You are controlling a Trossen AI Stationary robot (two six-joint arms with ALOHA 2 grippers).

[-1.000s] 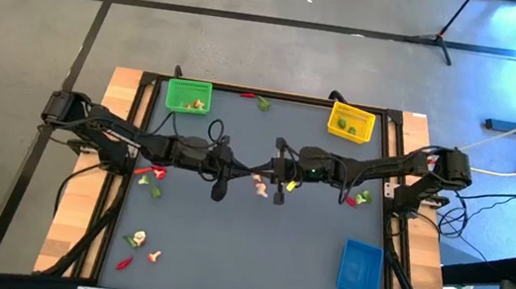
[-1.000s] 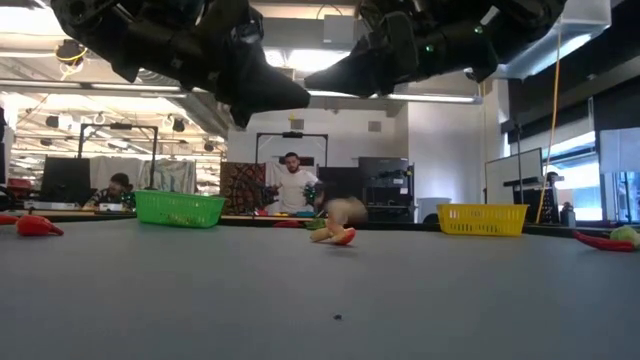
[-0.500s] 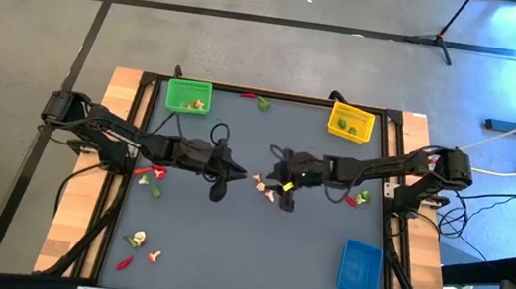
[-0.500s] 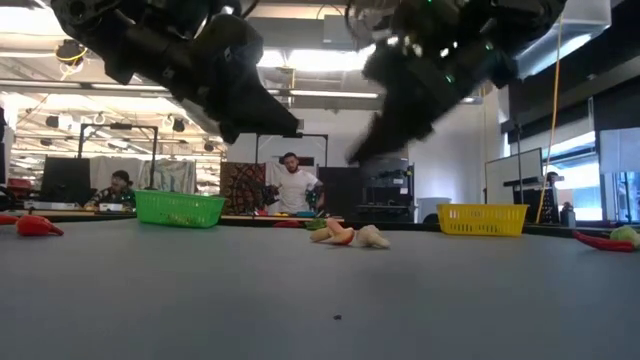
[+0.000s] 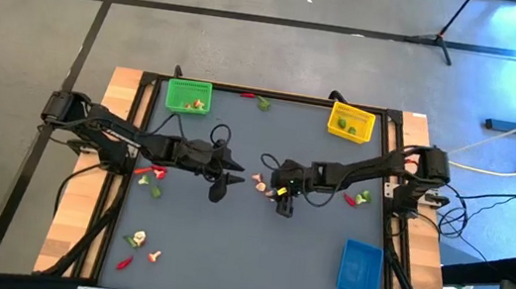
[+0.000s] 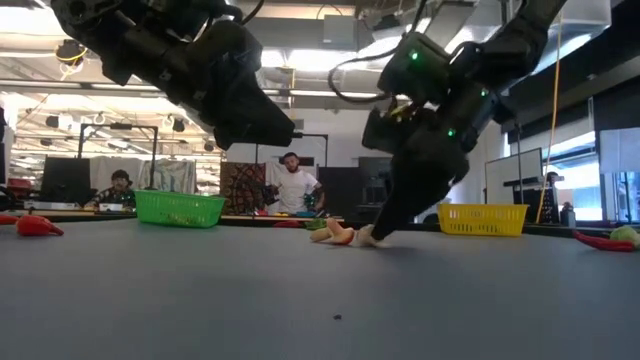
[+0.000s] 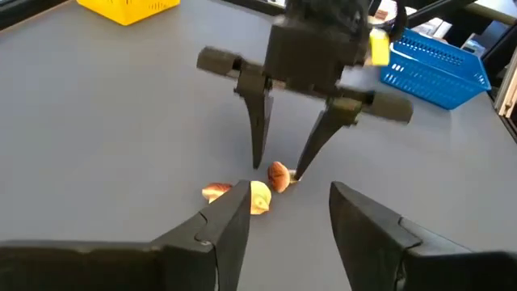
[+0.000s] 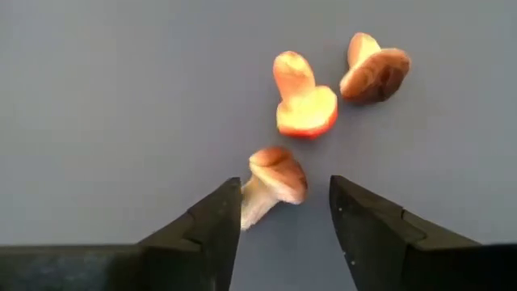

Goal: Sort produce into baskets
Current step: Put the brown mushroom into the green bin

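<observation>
We count a few pieces in the green basket (image 5: 188,95), seemingly two in the yellow basket (image 5: 351,123), while our right gripper (image 8: 284,212), jaws spread, straddles a mushroom (image 8: 271,183) between them and our left gripper (image 7: 283,222) waits released.

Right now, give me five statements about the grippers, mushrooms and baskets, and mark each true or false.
1. The right gripper is open, with a mushroom piece between its fingers. True.
2. Three mushroom pieces lie together near the table's middle. True.
3. The blue basket holds several red chilies. False: nothing shows inside it.
4. The left gripper is shut on a mushroom. False: it is open and holds nothing.
5. The green basket and yellow basket stand at the far edge of the table. True.
</observation>
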